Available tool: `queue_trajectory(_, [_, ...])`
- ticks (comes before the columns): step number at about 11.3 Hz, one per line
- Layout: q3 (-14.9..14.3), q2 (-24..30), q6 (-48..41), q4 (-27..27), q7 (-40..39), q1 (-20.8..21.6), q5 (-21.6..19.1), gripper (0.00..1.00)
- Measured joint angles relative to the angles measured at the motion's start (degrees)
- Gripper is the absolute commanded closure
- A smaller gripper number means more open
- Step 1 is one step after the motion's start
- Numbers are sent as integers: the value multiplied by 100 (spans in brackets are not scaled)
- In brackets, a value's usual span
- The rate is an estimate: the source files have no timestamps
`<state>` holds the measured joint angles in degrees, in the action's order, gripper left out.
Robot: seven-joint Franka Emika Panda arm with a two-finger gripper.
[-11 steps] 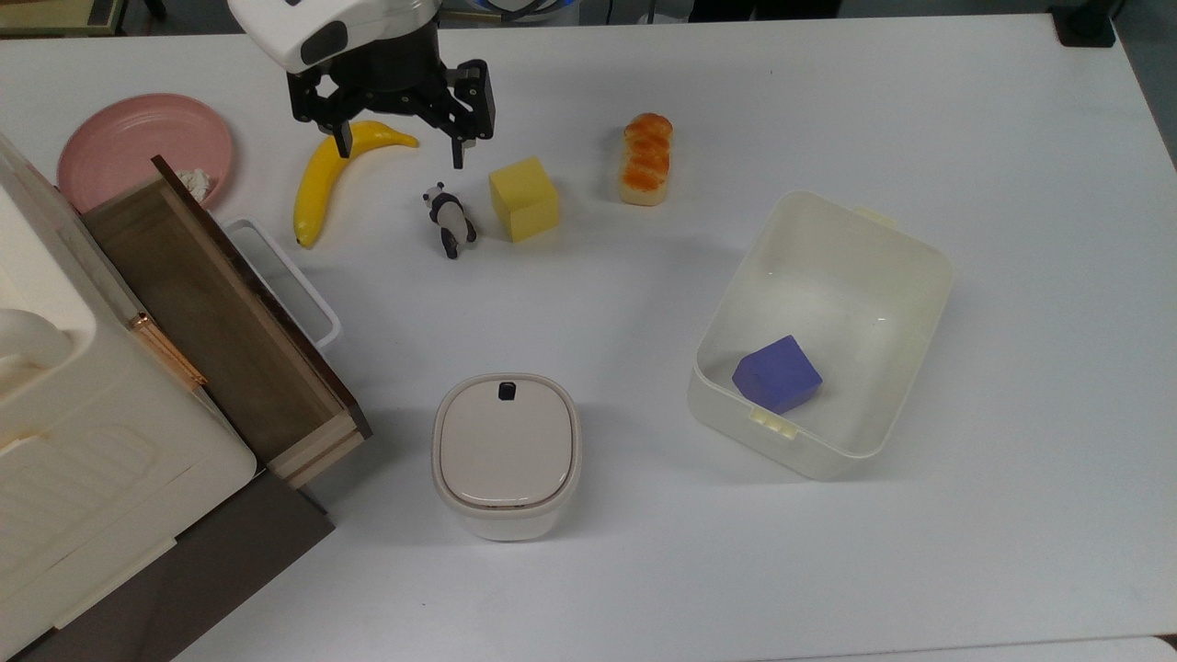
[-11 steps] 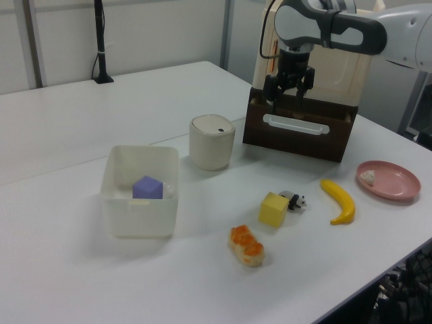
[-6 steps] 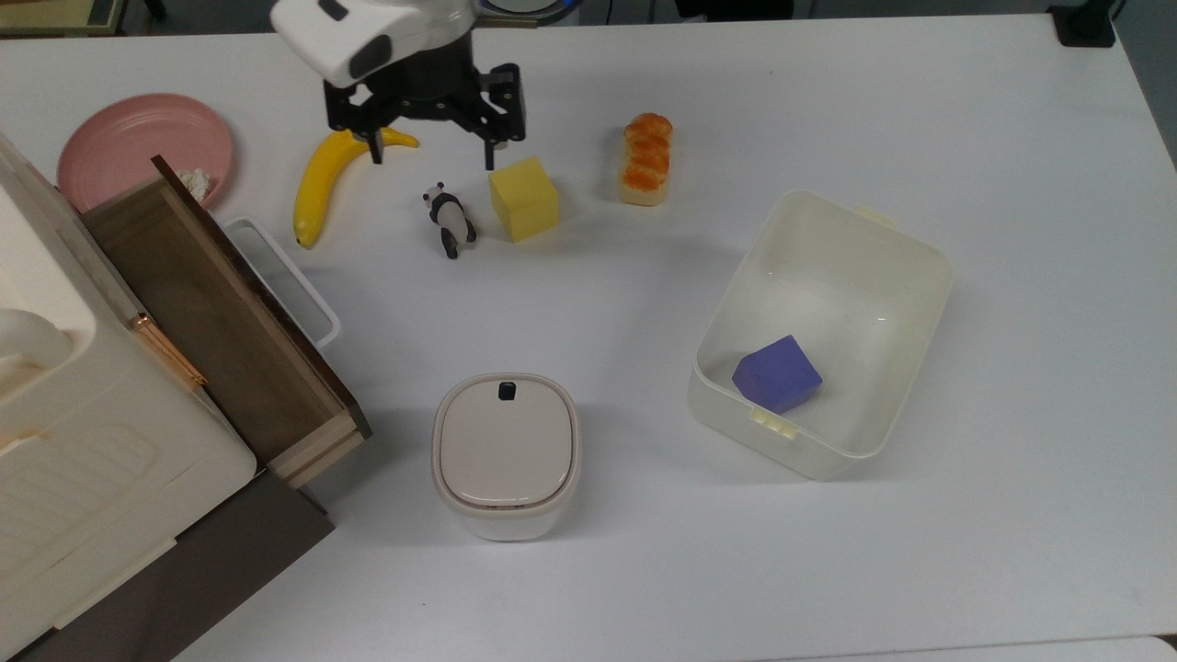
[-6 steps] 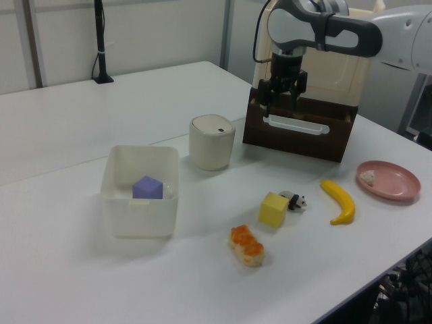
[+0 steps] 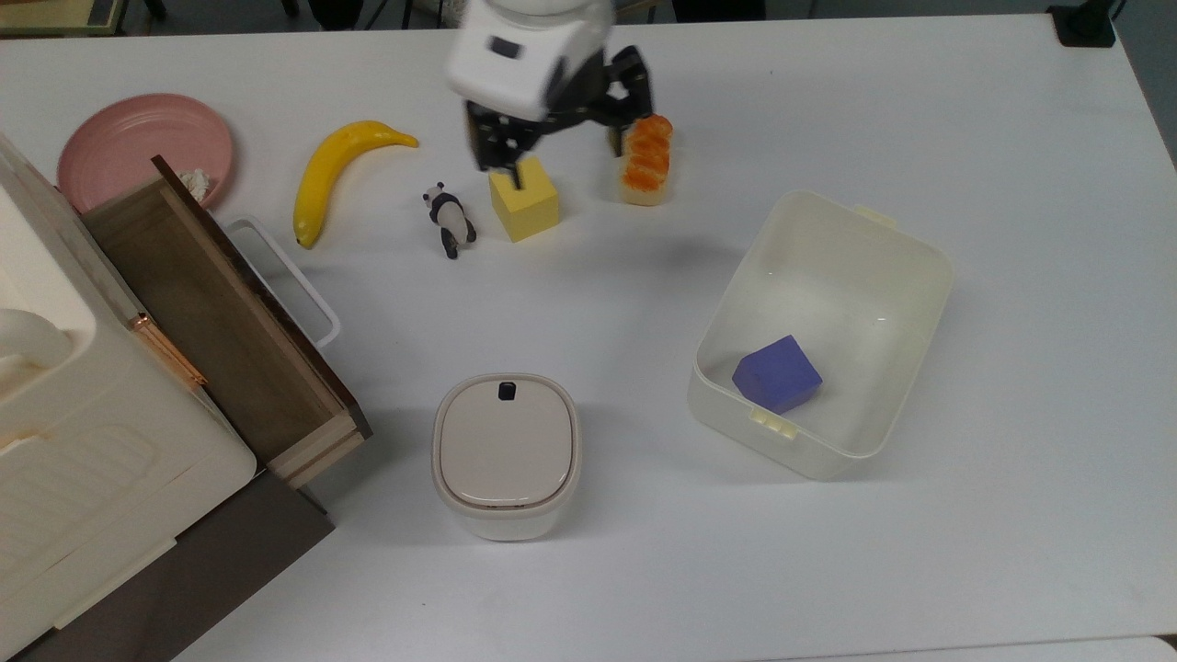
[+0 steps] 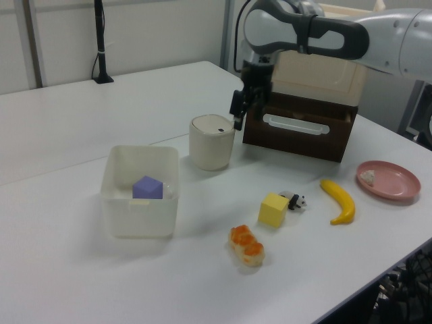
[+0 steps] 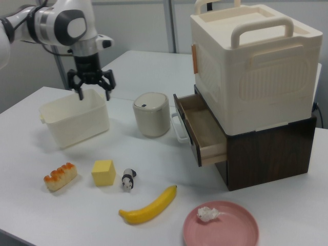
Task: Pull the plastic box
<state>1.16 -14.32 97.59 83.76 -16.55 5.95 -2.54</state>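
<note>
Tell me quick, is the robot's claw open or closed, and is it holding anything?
End effector: open, holding nothing, up above the table.

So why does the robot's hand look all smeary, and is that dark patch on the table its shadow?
In the top view the pincer and white wrist look smeared, likely motion blur, while the yellow block stays crisp. The soft grey patch on the table there is probably the arm's shadow. In the right view the pincer looks sharper.
</note>
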Motion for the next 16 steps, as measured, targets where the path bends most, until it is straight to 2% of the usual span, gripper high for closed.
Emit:
queue_trajectory(1, [11,-62,38,1,-464,203,-98,0])
queue_trajectory(3, [19,-282,676,5,-1023,638,-107,0])
queue_trajectory(5, [20,-577,1090,-62,-1547,990,60,0])
queue_trajectory(10, [15,-1475,2014,-339,-1777,1557,422,0])
queue_trajectory(12, [11,-1700,2073,-354,-1777,1672,492,0])
queue_trajectory(14, [-30,-1692,1986,-386,-1816,1664,545,0])
queue_trajectory(16, [-67,-1521,1281,-418,-2114,1574,547,0])
